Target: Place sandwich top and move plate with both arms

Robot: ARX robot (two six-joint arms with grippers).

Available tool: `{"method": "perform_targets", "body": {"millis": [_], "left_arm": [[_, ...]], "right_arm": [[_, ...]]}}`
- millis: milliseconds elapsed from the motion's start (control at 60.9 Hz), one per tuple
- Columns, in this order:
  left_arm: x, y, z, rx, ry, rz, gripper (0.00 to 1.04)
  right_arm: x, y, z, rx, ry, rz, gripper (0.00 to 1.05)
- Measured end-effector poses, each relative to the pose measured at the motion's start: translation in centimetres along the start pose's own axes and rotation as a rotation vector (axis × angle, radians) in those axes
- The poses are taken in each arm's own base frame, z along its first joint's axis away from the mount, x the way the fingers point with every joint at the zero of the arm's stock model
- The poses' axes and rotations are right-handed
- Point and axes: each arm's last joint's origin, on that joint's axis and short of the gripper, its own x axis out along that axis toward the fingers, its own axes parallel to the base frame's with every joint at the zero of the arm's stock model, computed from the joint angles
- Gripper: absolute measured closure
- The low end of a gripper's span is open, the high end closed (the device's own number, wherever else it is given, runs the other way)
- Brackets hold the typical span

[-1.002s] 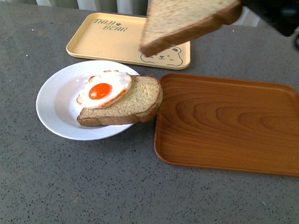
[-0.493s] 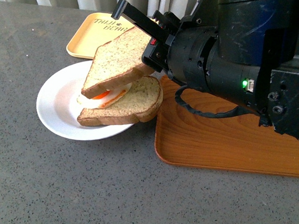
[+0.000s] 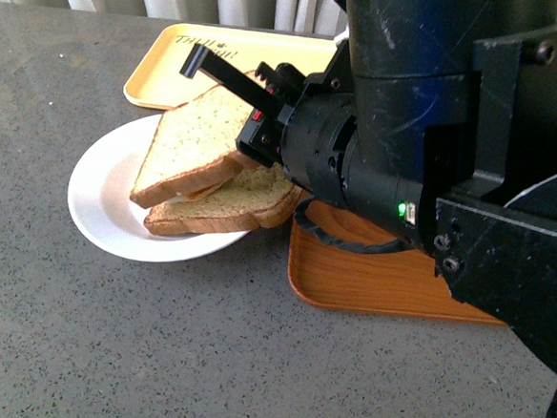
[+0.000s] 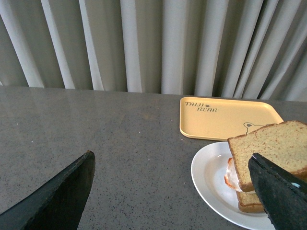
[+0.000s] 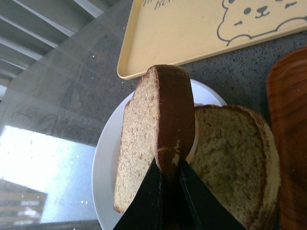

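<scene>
The sandwich top (image 3: 187,150), a squarish brown slice, is tilted low over the white plate (image 3: 102,201). It covers the fried egg and leans on the domed bread slice (image 3: 231,206). My right gripper (image 3: 230,110) is shut on the top slice's crust edge; the right wrist view shows its fingertips (image 5: 169,170) pinching the dark crust (image 5: 168,115). My left gripper (image 4: 172,201) is open and empty above the table, left of the plate (image 4: 211,177). A bit of egg white (image 4: 230,175) shows under the top slice (image 4: 271,148).
A yellow bear-print tray (image 3: 163,77) lies behind the plate. A brown wood-grain tray (image 3: 370,273) touches the plate's right side and is partly hidden by the bulky right arm (image 3: 438,115). Curtains (image 4: 144,43) hang behind the grey table.
My right arm has swung in and lowered the sandwich top from high over the yellow tray down onto the egg and bottom slice. The egg is now covered.
</scene>
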Motion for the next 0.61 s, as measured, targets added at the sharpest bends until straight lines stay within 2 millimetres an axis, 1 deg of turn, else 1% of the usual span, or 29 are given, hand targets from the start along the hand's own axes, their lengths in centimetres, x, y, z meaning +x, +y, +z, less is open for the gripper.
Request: {"method": "perform_targets", "body": {"millis": [246, 279, 296, 378, 460, 476, 608], "left_arm": [[0.0, 0.0, 0.0, 0.000, 0.000, 0.000, 0.09], [0.0, 0.0, 0.0, 0.000, 0.000, 0.000, 0.09], [0.0, 0.0, 0.0, 0.000, 0.000, 0.000, 0.09], [0.0, 0.0, 0.0, 0.000, 0.000, 0.000, 0.09], [0.0, 0.0, 0.0, 0.000, 0.000, 0.000, 0.09], [0.0, 0.0, 0.0, 0.000, 0.000, 0.000, 0.09], [0.0, 0.0, 0.0, 0.000, 0.000, 0.000, 0.09]], "right_arm": [[-0.2, -0.8, -0.7, -0.005, -0.005, -0.045, 1.02], [-0.3, -0.8, -0.7, -0.005, -0.005, -0.046, 1.01], [-0.3, -0.9, -0.7, -0.005, -0.005, -0.047, 0.99], [-0.4, -1.1, -0.8, -0.005, -0.009, -0.054, 0.84], [-0.5, -1.2, -0.9, -0.007, -0.010, -0.062, 0.72], [-0.6, -1.3, -1.0, -0.009, -0.011, -0.066, 0.67], [-0.9, -1.7, -1.2, -0.012, -0.010, -0.077, 0.46]]}}
